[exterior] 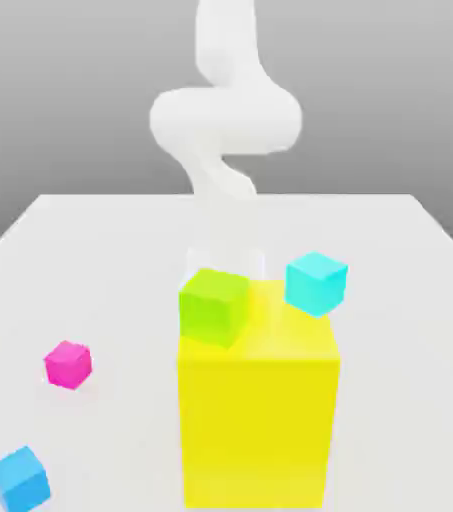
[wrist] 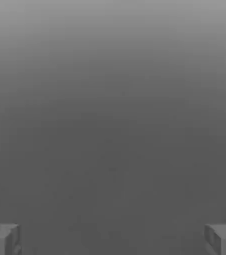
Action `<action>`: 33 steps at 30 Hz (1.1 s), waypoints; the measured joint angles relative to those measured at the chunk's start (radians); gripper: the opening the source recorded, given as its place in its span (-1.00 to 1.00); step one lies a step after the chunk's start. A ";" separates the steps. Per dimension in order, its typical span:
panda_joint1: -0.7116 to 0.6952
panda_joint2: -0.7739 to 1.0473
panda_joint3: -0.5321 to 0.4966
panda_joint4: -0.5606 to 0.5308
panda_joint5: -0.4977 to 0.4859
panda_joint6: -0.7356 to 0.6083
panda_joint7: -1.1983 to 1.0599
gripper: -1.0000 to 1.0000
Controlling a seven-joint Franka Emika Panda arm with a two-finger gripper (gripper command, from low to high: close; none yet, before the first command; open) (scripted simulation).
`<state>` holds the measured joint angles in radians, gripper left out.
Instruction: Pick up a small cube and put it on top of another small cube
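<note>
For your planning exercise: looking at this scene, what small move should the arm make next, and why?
Probably swing the open gripper toward the blue cube at the exterior view's lower left. The fingers stand wide apart with nothing between them, and that cube sits alone on the table, apart from the magenta cube.

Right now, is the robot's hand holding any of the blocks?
No, nothing is held. The gripper is open, with empty space between its fingertips. The small blue cube sits on the table, untouched.
</note>
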<state>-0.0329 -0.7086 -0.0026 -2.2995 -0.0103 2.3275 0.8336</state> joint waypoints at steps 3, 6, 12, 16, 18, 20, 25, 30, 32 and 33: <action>-0.039 0.114 -0.006 0.001 -0.013 0.035 0.042 0.00; -0.074 0.224 -0.015 0.001 -0.024 0.068 0.082 0.00; -0.133 0.441 -0.048 0.002 -0.037 0.134 0.154 0.00; -0.166 0.586 -0.077 0.003 -0.032 0.178 0.191 0.00; -0.190 0.659 -0.092 0.003 -0.023 0.200 0.206 0.00; -0.219 0.731 -0.101 0.003 -0.009 0.222 0.217 0.00; -0.262 0.914 -0.116 0.004 0.042 0.277 0.233 0.00; -0.314 1.096 -0.112 0.014 0.106 0.349 0.229 0.00; -0.328 1.169 -0.098 0.028 0.122 0.402 0.220 0.00; -0.335 1.205 -0.090 0.036 0.128 0.429 0.215 0.00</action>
<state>-0.3675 0.4962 -0.0930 -2.2639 0.1177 2.7569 1.0489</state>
